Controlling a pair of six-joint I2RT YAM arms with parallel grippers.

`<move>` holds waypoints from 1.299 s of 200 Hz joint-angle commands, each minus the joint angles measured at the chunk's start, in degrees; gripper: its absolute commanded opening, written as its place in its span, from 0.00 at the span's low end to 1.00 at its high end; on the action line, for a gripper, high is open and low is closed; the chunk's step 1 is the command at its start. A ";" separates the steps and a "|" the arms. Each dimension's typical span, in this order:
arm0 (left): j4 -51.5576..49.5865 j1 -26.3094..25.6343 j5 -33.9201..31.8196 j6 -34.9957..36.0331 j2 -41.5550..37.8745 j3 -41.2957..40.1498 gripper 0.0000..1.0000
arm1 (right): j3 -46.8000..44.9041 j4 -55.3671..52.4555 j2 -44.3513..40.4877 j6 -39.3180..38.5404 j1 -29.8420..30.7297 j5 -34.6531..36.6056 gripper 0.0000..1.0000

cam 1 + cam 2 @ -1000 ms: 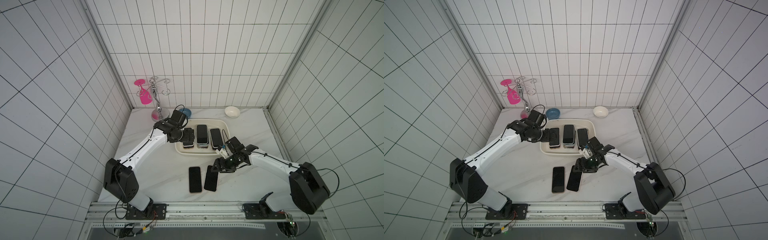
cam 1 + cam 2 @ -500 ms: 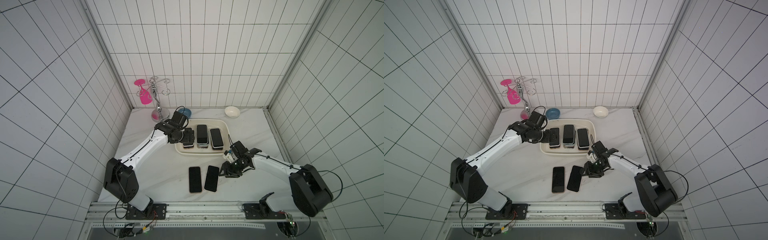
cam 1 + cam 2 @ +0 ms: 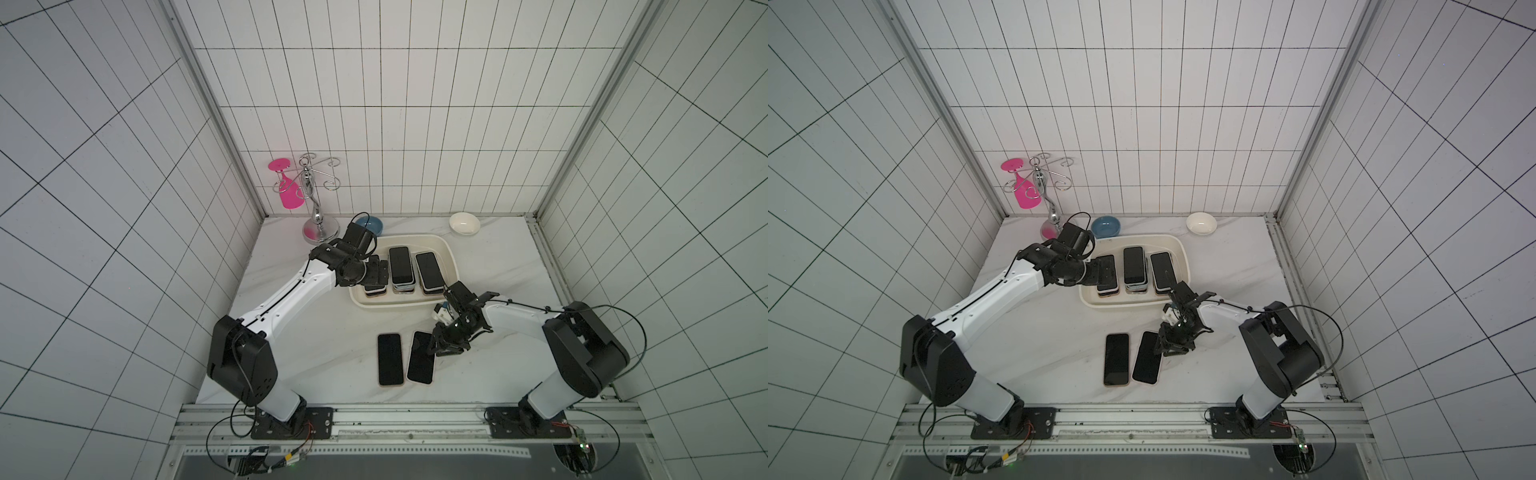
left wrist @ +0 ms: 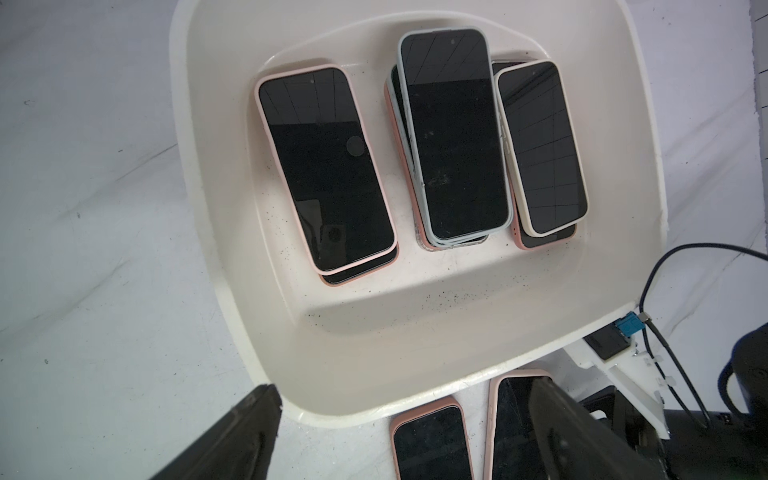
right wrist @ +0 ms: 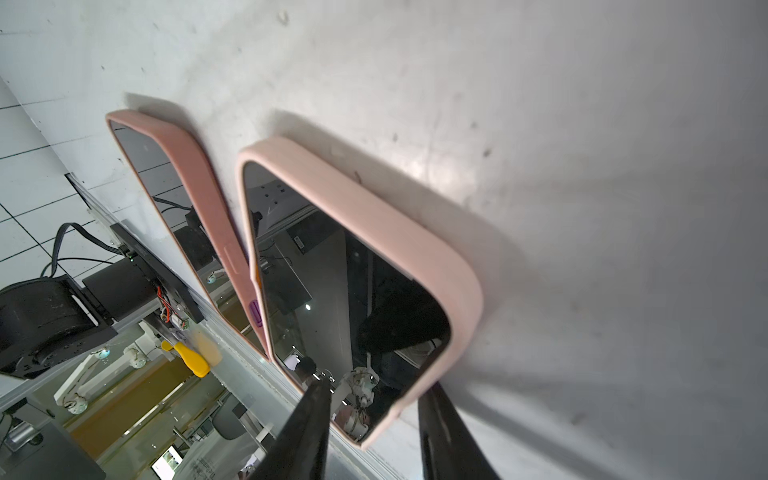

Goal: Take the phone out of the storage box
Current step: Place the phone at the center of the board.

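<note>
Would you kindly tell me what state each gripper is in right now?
Left gripper: open, empty, over the storage box.
Right gripper: partly open at a pink-cased phone corner, no grip visible.

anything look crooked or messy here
The pink-cased phone by the right claw lies askew on the table, angled toward the straight phone beside it. In the storage box, the middle stack is fanned unevenly, and dark specks dot its floor.

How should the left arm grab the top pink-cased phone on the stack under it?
Probably grip the top pink-cased phone across its long edges, coming straight down with the open left gripper. It lies flat, screen up, raised on a lower phone, with storage box floor free along both sides.
</note>
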 commanded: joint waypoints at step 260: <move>-9.35 -0.30 -16.39 -5.45 28.09 21.87 0.98 | -0.92 -5.62 -21.64 -1.47 0.41 3.43 0.77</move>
